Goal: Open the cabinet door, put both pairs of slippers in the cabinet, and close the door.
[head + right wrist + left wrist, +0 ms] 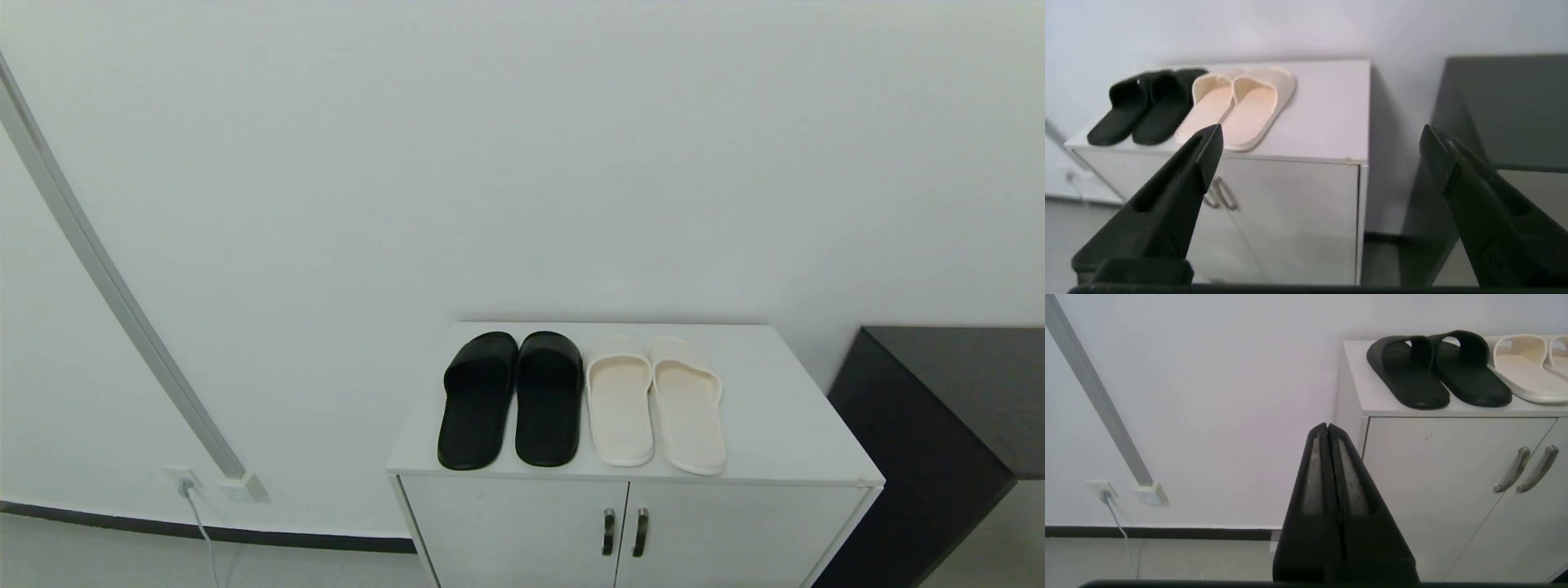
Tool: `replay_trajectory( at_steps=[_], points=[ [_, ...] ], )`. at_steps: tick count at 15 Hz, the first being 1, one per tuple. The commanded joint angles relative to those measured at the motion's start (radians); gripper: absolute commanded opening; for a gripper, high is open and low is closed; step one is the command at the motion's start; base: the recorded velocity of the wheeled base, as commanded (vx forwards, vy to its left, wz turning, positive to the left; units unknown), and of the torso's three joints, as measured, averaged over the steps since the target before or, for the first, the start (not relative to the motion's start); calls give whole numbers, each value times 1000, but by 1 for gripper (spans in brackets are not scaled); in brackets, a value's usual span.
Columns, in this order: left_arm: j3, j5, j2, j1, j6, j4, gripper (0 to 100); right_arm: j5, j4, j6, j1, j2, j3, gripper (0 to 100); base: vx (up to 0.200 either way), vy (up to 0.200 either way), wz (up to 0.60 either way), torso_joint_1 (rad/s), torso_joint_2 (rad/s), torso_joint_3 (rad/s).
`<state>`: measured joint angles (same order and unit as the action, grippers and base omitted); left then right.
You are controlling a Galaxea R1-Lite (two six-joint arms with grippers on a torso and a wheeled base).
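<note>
Atop the cabinet [784, 408] lie black slippers [490, 400] and cream slippers [620, 400]; left pincer [1328, 437] closed, right pincer [1321, 135] spread.

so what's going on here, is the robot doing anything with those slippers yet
Nothing is being handled yet. The black slippers and the cream slippers sit side by side on top of the white cabinet, and its two doors are closed. The left tool is shut and the right tool is open. Both hang short of the cabinet, touching nothing. Opening a door comes first and is not yet done.
</note>
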<state>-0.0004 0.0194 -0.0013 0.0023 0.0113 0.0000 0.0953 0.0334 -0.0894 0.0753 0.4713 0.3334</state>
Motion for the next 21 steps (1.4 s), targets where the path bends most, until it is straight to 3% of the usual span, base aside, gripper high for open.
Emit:
replay_trajectory(
  at_steps=[1,4,5,7,12,21],
  points=[
    [0,1,1,1,1,0,0,17,198,-9,132,391,3,100,0,0,0,0,0,0],
    [0,1,1,1,-1,0,0,-151,212,-110,356,541,95,100,0,0,0,0,0,0],
    [0,1,1,1,1,0,0,-278,212,-191,494,633,162,100,0,0,0,0,0,0],
    [0,1,1,1,-1,0,0,-348,218,-242,578,756,240,100,0,0,0,0,0,0],
    [-1,1,1,1,-2,0,0,-496,395,-251,661,1038,345,100,0,0,0,0,0,0],
    [0,1,1,1,-1,0,0,-760,551,-262,719,1356,481,100,0,0,0,0,0,0]
  ],
)
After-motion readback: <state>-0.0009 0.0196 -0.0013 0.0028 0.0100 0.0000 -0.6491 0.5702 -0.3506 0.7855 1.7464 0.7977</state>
